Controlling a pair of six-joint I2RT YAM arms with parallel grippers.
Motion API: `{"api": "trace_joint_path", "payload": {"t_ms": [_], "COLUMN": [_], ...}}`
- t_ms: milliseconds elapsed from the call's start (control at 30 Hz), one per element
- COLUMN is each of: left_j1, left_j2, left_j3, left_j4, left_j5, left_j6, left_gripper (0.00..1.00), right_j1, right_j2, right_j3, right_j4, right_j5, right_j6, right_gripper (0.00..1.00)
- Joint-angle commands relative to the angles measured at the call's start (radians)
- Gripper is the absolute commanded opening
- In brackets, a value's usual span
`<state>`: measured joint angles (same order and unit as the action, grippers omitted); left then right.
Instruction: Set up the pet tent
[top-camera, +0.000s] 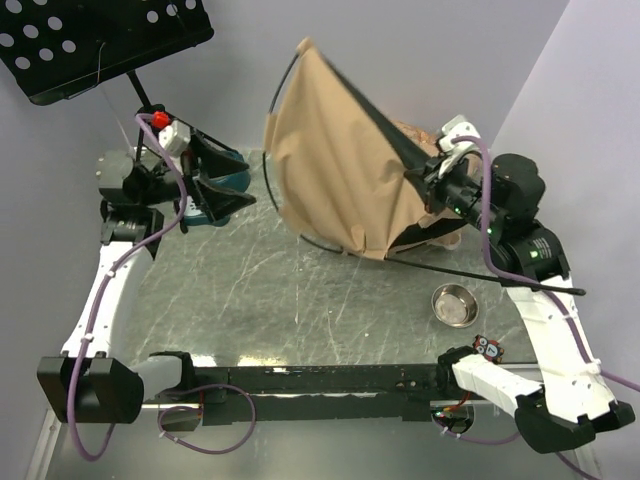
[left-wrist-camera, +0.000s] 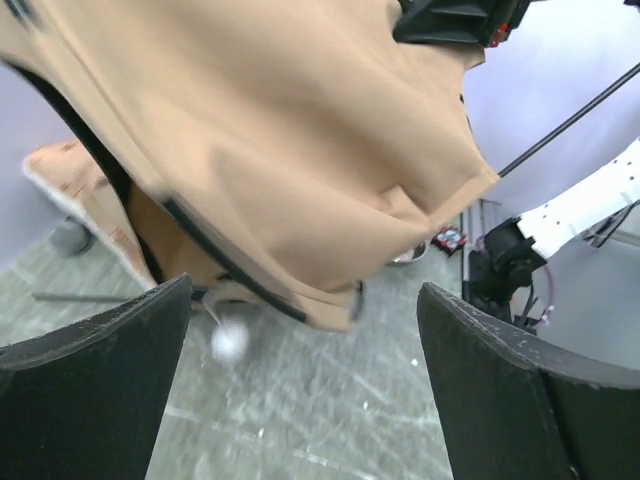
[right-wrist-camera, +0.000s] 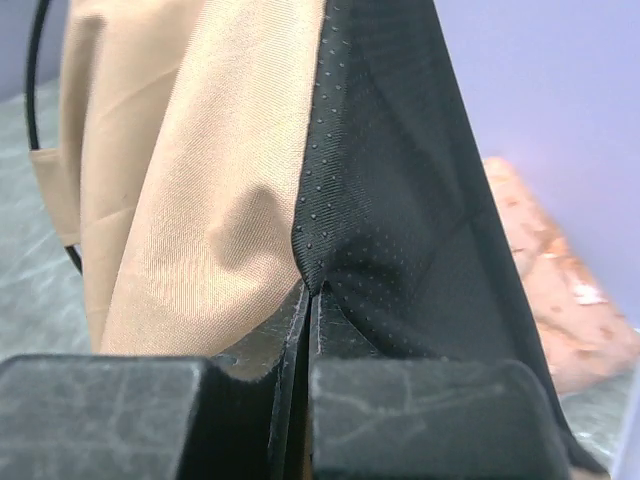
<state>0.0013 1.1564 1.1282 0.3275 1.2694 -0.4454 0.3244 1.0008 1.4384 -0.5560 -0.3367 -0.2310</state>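
**Item 1, pet tent** (top-camera: 340, 170): tan fabric body with a black base panel (right-wrist-camera: 400, 200). It stands at the far right-centre of the worktop (top-camera: 300, 290), lifted and tilted, with its lower edge near the surface. A thin black pole (top-camera: 278, 95) curves along its left edge. A second straight pole (top-camera: 490, 275) runs out from under it to the right. The left wrist view shows a blurred white pom-pom (left-wrist-camera: 228, 340) hanging below the hem.

**Item 2, right end effector** (right-wrist-camera: 308, 320): clenched on the pet tent, pinching the fabric where the tan cloth meets the black panel.

**Item 3, left end effector** (left-wrist-camera: 303, 300): released, jaws spread wide, grasping nothing. It sits at the far left of the worktop, well apart from the tent and facing it.

**Item 4, pinkish plush cushion** (right-wrist-camera: 550, 290): behind the tent, mostly hidden.

**Item 5, steel bowl** (top-camera: 455, 304): upright on the worktop, near the right arm.

**Item 6, black perforated panel** (top-camera: 90, 40): far left, on a stand.
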Motion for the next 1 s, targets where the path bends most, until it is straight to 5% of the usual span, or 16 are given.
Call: {"api": "trace_joint_path", "payload": {"t_ms": [0,133,267,467,700,867,967], "left_j1": [-0.079,-0.092,-0.125,-0.441,-0.753,-0.852,-0.899], "left_j2": [0.046,0.104,0.098,0.014,0.08,0.166,0.241], "left_j3": [0.065,0.123,0.196,0.205,0.28,0.376,0.482], "left_j4": [0.044,0.033,-0.056,-0.263,-0.171,-0.065,-0.134], "left_j5": [-0.117,-0.183,-0.032,-0.06,-0.286,-0.403,-0.401], "left_j6": [0.006,0.048,0.172,0.408,0.377,0.26,0.293], "left_gripper": [0.96,0.95,0.94,0.93,0.82,0.74,0.71], "right_j1": [-0.015,-0.015,-0.005,0.013,0.07,0.11,0.133], "right_j2": [-0.021,0.021,0.09,0.225,0.306,0.314,0.314], "right_j3": [0.065,0.045,0.056,0.089,0.119,0.122,0.12], "right_j4": [0.135,0.214,0.22,0.185,0.176,0.188,0.195], "right_j5": [0.178,0.401,0.456,0.381,0.421,0.439,0.447], "right_j6": [0.022,0.021,0.077,0.264,0.348,0.345,0.338], "right_gripper": [0.0,0.0,0.0,0.0,0.0,0.0,0.0]}}
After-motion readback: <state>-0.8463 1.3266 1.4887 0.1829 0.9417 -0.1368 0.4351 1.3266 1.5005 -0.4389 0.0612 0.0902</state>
